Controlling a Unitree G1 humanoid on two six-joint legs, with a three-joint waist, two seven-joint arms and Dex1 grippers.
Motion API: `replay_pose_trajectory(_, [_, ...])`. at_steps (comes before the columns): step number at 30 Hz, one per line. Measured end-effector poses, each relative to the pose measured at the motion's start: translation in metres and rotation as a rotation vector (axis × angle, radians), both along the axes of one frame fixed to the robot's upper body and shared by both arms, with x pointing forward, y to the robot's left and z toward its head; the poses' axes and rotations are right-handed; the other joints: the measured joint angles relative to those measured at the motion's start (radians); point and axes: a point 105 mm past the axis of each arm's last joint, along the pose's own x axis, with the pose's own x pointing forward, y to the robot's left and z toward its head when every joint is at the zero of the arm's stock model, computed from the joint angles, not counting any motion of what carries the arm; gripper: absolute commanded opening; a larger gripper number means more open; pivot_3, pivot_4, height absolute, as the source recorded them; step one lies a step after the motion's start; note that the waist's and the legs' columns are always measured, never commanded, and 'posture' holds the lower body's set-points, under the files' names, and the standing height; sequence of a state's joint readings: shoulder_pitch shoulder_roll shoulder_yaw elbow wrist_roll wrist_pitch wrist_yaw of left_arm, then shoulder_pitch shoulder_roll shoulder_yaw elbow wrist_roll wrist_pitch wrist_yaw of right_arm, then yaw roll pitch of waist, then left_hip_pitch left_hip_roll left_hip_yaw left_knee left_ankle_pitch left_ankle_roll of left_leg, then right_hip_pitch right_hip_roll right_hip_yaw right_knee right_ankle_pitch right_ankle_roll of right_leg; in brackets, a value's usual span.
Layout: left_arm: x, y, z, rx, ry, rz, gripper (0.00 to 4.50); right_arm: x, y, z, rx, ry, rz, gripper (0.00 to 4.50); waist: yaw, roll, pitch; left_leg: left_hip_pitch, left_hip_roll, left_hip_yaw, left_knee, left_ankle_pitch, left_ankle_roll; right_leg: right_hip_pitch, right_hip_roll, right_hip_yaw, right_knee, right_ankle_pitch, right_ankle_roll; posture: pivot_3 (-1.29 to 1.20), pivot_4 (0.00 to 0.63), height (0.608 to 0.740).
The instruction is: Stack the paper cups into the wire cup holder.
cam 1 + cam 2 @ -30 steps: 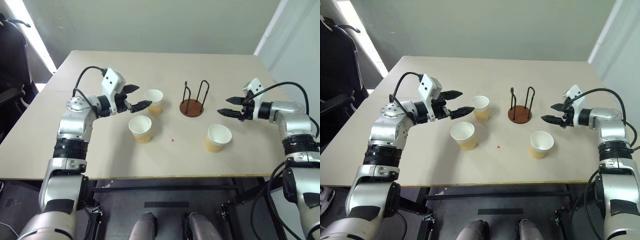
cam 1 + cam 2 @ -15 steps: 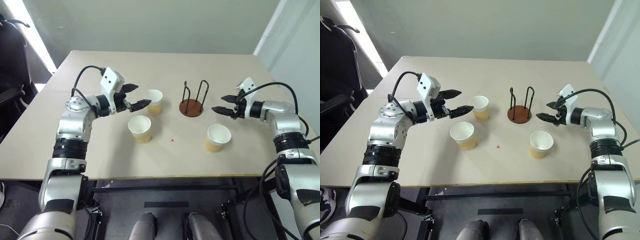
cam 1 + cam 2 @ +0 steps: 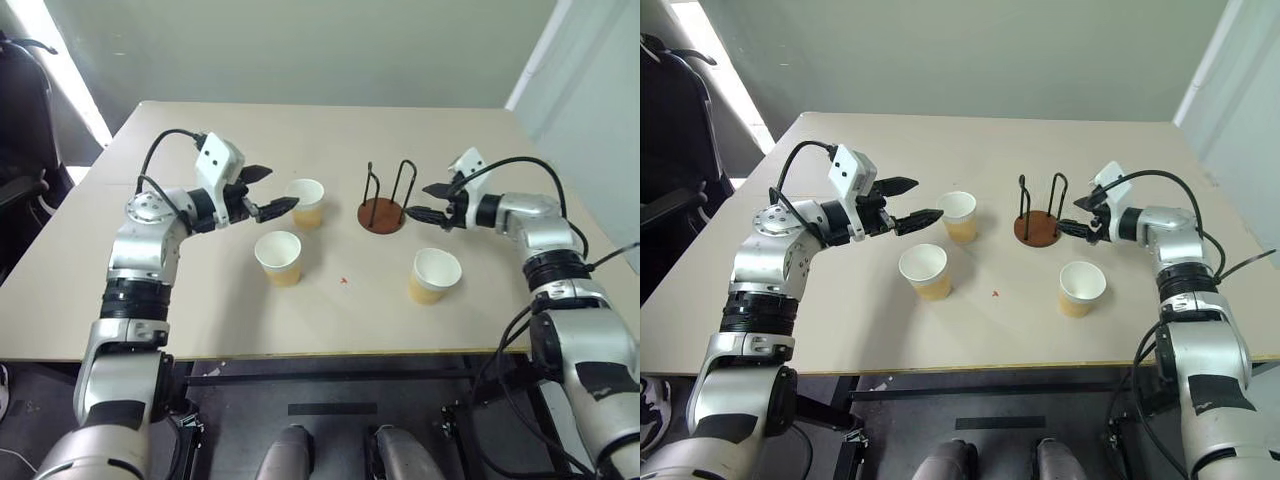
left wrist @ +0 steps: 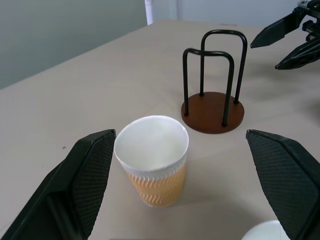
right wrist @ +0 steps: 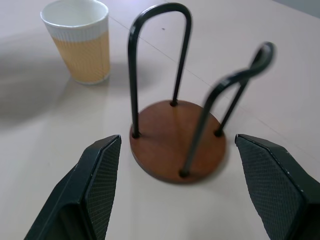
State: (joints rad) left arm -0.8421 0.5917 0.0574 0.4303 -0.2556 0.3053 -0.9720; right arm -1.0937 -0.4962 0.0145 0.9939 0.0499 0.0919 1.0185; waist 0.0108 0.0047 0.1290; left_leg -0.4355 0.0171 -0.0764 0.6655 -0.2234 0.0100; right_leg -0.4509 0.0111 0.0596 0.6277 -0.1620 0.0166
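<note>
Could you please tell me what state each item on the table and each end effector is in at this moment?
Far paper cup: upright, empty, standing free on the table.
Near-left paper cup: upright, empty, unstacked.
Near-right paper cup: upright, empty, unstacked.
Wire cup holder: upright, no cup in it.
Left end effector: open, empty, beside the far cup.
Right end effector: open, empty, close to the holder.

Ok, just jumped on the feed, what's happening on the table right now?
No cup is stacked yet. All three paper cups stand upright on the table, apart from each other. The left gripper is open and faces the far cup without touching it; the near-left cup and the right cup stand untouched. The right gripper, also open and holding nothing, sits just beside the empty wire cup holder.
</note>
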Motion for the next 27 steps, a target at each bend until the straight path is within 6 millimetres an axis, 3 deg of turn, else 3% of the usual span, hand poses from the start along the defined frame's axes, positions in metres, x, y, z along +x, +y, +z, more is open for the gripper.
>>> replay_pose_trajectory(17, [-0.002,-0.002,0.004,-0.004,-0.009,0.003,4.49,0.008,0.026,-0.002,0.011,-0.012,0.015,3.70,0.000,0.000,0.000,-0.001,0.000,0.000,0.000,0.000,-0.001,-0.001,0.000,0.000,0.000,0.000,0.000,0.00,0.150,0.740])
replay_pose_trajectory(21, [-0.002,-0.002,0.004,-0.004,-0.010,0.005,4.50,0.008,0.027,-0.003,0.010,-0.013,0.012,2.77,0.000,0.000,0.000,-0.001,0.000,0.000,0.000,0.000,-0.001,-0.001,0.000,0.000,0.000,0.000,-0.001,0.00,0.150,0.740])
replay_pose_trajectory(27, [-0.002,-0.002,0.004,-0.005,-0.010,0.006,4.50,0.008,0.027,-0.003,0.004,-0.013,0.009,0.48,0.000,0.000,0.000,-0.001,0.000,0.000,0.000,-0.001,-0.001,-0.001,0.000,0.000,0.000,0.000,-0.001,0.00,0.150,0.740])
